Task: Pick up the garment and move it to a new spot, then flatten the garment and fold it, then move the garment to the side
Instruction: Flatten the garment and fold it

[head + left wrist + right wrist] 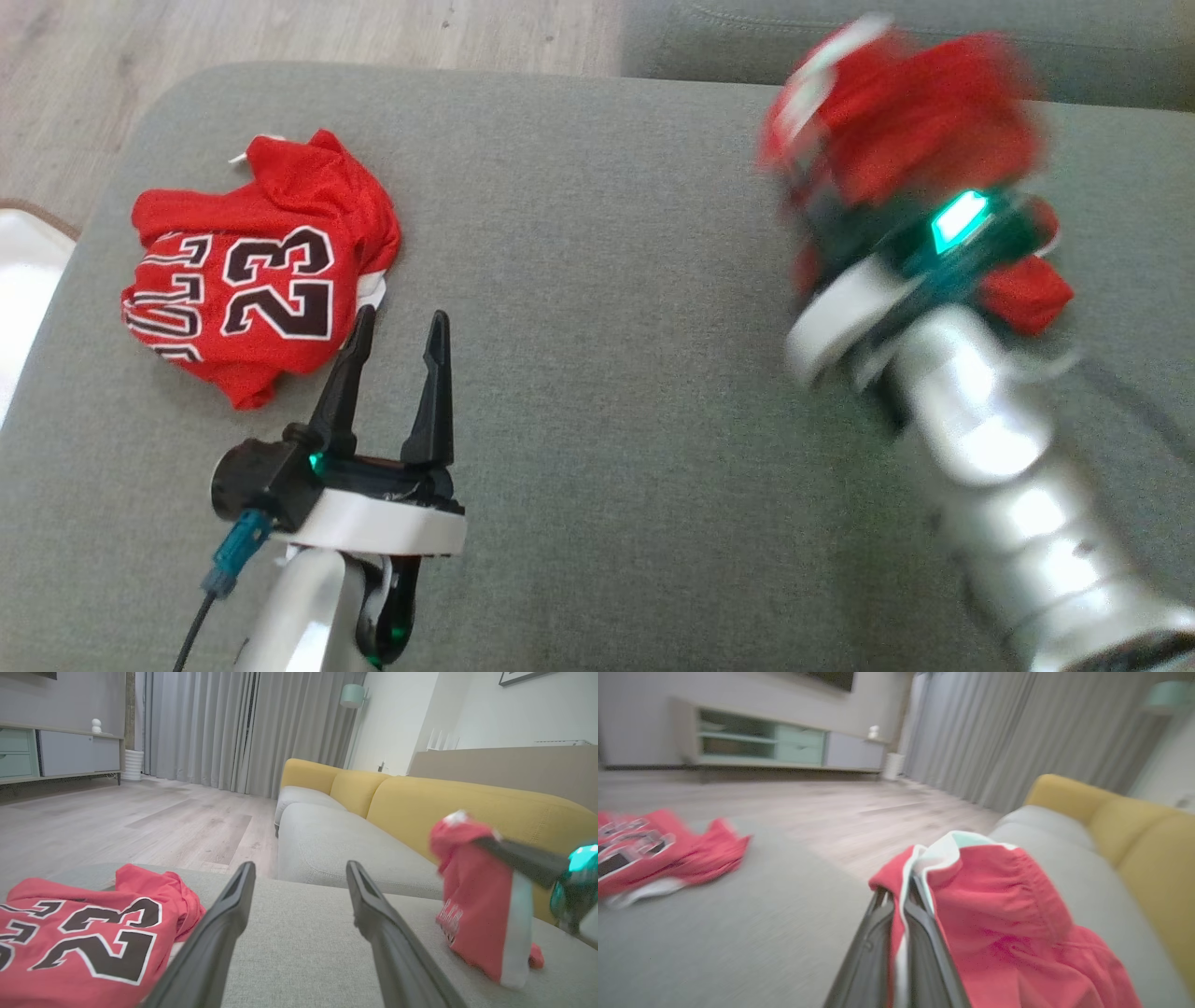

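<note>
Carrying red shorts [924,121] pinched in right gripper [899,900], far right — left gripper [400,322] spread. Next: let go mid-swing, tossing it onto grey cushion [607,392].

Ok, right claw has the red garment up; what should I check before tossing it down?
1. Right claw shut on held red garment: ok.
2. Garment hanging free of the grey cushion: cannot tell, the picture is blurred there.
3. Left claw open, empty: ok.
4. Number 23 jersey apart from the held garment: ok.
5. Bare cushion between them for landing: ok.
</note>
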